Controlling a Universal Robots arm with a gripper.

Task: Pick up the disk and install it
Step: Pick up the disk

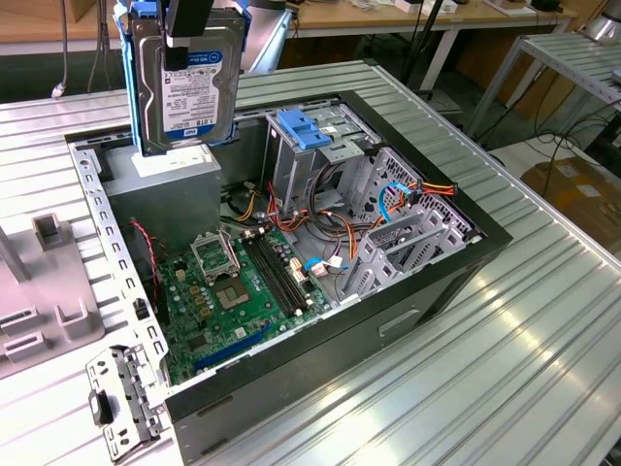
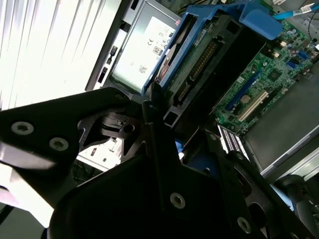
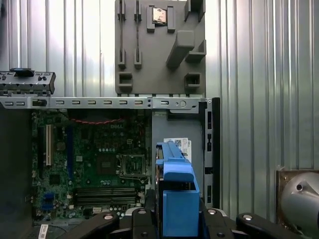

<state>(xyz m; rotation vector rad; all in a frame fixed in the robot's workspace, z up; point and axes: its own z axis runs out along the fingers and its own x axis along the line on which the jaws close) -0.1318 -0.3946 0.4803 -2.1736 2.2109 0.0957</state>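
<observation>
Above the far corner of the open computer case, at the exterior view's left, the disk (image 1: 184,92) hangs upright in my hand (image 1: 186,39). My black fingers are closed on its top end, one at each side, and nothing else carries it. It is a flat rectangular slab with a silvery grey metal face, and it wears a white label with a blue band and barcodes. A blue plastic carrier (image 1: 127,83) runs along its edges, and in the first wrist view that carrier is a glossy blue block between my fingers.

Directly under the disk sits the grey power-supply box (image 1: 165,199), matt sheet metal with a white label on top. I cannot tell whether the disk's lower edge touches it.

Beside the box lies the green motherboard (image 1: 233,291), flat and studded with long black slots and a square socket. Beyond it stands the drive cage (image 1: 335,146), bare perforated steel with a blue plastic piece at its top, and orange, red and blue cables loop around it. The case (image 1: 427,282) has black walls and lies on its side on the worktop (image 1: 505,369), which is ribbed silvery metal. A grey moulded fixture plate (image 1: 39,301) rests on the worktop near the case, at the exterior view's left.
</observation>
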